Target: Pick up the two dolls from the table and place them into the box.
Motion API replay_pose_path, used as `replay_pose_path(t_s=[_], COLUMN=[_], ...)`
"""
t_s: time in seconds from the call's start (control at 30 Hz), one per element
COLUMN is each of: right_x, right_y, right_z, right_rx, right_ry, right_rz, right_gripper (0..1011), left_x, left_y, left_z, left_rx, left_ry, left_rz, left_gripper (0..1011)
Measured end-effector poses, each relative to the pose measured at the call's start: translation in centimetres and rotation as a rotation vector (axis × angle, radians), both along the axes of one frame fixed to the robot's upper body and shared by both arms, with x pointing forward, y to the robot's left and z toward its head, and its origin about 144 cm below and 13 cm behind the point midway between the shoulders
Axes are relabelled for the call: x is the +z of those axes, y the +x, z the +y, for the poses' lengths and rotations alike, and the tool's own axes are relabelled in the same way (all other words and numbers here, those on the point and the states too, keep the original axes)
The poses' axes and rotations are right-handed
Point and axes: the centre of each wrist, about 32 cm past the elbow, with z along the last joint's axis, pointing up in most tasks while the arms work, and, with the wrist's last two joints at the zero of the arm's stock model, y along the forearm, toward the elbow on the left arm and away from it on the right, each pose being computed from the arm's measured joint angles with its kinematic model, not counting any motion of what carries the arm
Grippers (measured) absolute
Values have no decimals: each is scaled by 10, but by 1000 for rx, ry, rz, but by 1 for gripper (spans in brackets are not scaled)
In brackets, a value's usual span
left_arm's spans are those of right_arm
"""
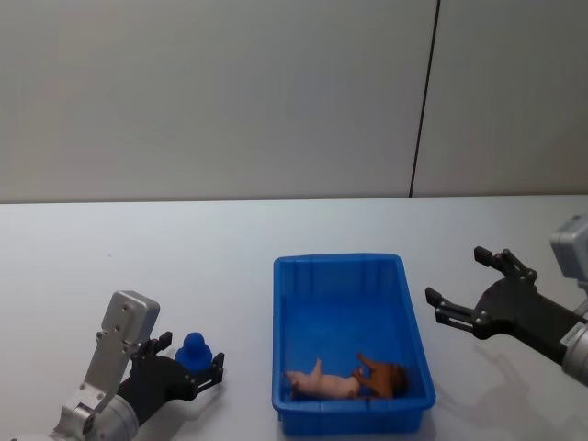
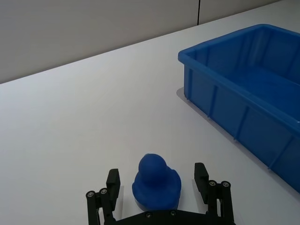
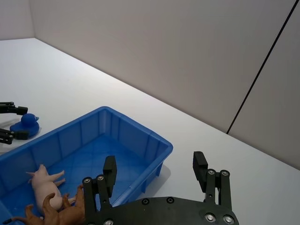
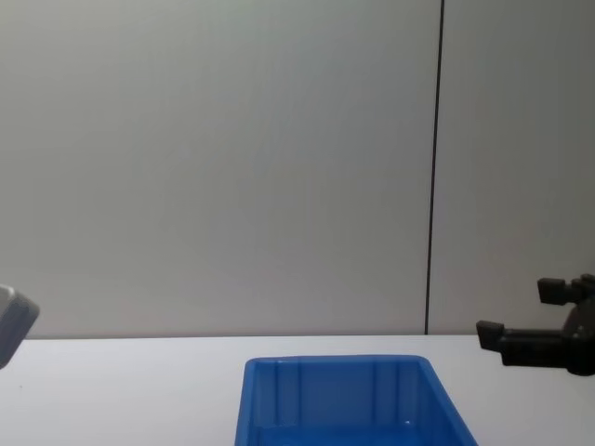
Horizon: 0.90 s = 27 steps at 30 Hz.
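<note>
The left claw (image 1: 191, 366) is low over the white table (image 1: 138, 266), with its 2 fingers spread apart. The blue doll (image 1: 193, 351) stands on the table between these fingers, and in the left wrist view a gap shows on each side of the doll, so the fingers do not touch it. The blue box (image 1: 412, 323) is near, on the right side of this claw.

The right claw (image 1: 466, 288) hangs above the table just beside the right wall of the box, its fingers wide apart and holding nothing. Inside the box, at the end nearer to the robot, lie 2 small toy animals: a pink pig (image 1: 323, 380) and a brown figure (image 1: 384, 375), touching each other.
</note>
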Motion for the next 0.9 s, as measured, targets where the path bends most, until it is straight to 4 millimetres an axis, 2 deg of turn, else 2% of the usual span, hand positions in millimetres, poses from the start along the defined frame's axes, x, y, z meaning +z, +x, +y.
replay_pose_path(t_s=[0.1,0.23,0.6,0.9], right_x=[0,0,0,0], right_y=[0,0,0,0], right_z=[0,0,0,0], right_rx=[0,0,0,0], right_ry=[0,0,0,0], right_rz=[0,0,0,0], right_gripper=[1001,1001,1001,1001], left_x=[-2,-5,-8,-6], left_y=[1,4,11,16], left_z=[1,3,5,5], left_rx=[-2,-8,-28,-41], left_ry=[2,8,20,25], left_rz=[5,20,39,33], left_gripper=[1004,947,626,548])
